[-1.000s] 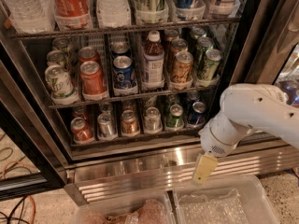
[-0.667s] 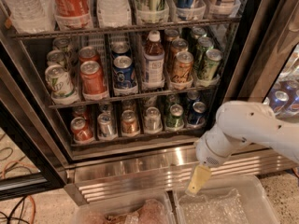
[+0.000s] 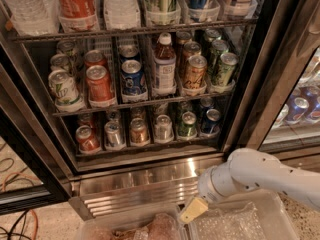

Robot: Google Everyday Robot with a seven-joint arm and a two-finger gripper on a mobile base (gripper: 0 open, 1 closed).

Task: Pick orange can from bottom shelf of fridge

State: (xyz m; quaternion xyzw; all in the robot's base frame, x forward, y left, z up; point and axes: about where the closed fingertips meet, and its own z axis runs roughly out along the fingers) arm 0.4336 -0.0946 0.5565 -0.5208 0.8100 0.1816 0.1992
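Now | gripper [image 3: 194, 210] lower, below fridge [image 3: 140, 184] base | orange can [image 3: 139, 131] untouched

Upright orange can [image 3: 139, 131] on bottom shelf [image 3: 150, 149], gripper [image 3: 194, 210] below.

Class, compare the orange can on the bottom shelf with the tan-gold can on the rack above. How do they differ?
The orange can and the tan-gold can are about the same size. The orange can sits on the bottom shelf, the tan-gold can one rack up, further right. Both stand upright, silver-lidded. The gripper hangs outside, below the fridge.
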